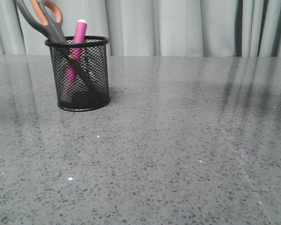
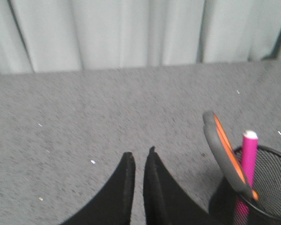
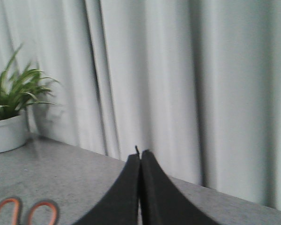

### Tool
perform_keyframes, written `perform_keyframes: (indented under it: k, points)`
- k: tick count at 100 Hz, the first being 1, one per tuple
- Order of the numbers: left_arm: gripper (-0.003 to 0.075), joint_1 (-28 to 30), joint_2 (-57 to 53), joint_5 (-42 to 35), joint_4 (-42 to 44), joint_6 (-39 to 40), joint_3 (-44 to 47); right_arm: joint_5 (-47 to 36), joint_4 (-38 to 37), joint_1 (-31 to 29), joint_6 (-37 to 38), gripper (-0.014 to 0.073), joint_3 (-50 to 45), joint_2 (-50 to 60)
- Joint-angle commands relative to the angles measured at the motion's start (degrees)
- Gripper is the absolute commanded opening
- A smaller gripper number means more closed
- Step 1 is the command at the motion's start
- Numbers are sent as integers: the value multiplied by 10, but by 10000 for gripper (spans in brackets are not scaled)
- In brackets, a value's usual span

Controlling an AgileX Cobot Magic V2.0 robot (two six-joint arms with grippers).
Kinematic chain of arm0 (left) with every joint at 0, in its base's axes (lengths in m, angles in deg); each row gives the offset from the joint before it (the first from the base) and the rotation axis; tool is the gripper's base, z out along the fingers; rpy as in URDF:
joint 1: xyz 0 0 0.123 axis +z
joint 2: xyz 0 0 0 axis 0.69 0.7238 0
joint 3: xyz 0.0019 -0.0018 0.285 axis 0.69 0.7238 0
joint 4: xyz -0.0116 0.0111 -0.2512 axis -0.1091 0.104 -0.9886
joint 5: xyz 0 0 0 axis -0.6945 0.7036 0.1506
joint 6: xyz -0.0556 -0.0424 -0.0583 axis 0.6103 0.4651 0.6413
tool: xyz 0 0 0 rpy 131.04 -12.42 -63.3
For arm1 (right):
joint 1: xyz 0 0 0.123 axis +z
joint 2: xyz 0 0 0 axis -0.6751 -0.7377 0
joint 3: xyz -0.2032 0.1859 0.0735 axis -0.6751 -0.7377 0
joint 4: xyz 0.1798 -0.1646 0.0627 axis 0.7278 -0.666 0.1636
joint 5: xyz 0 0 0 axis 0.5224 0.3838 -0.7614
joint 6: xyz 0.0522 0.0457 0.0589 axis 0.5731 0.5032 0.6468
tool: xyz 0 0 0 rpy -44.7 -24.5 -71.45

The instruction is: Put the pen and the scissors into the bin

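**Front view: pen and scissors both standing in the bin**

Front view shows the pen (image 1: 77, 44) upright inside the bin (image 1: 82, 75), white tip above the rim, and the scissors (image 1: 49, 21) leaning blades-down across the mesh, handles slanting up toward my left and cut off by the frame. The bin sits on the surface (image 1: 178, 154) at my left side.

My left gripper (image 2: 139, 159) is nearly closed around nothing, with the bin just beside it, so that arm is the nearer one. My right gripper (image 3: 140, 154) is pressed together, empty, facing the curtain (image 3: 178, 70) and a potted plant (image 3: 11, 112). I judge both items placed; any next move is only clearing away from the scissor handles. No arm appears in the front view, and the blade tips are hard to make out through the mesh.
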Motion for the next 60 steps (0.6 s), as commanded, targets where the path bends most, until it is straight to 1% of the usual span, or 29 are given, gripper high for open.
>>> perform_keyframes:
  k: [1,7,15,24,29,44,49,60]
  points:
    - [-22,0,-31,-60,-19,5,-3,1,7,-36,-8,-64,-15,69]
    - [-22,0,-52,-88,-19,5,18,8,7,-62,-20,-64,-44,101]
    - [-22,0,-85,-146,-19,5,54,8,7,-92,-37,-64,-85,151]
    - [-22,0,-134,-200,-19,5,103,5,7,-127,-40,-64,-138,206]
    - [-22,0,-163,-218,-19,4,129,2,7,-144,-41,-64,-170,236]
    - [-22,0,-254,-223,-19,-11,206,1,7,-186,-51,-64,-279,324]
    - [-22,0,-289,-223,-19,-11,230,1,8,-196,-64,-64,-315,355]
    - [-22,0,-352,-213,-21,-11,276,1,15,-211,-64,-64,-386,428]
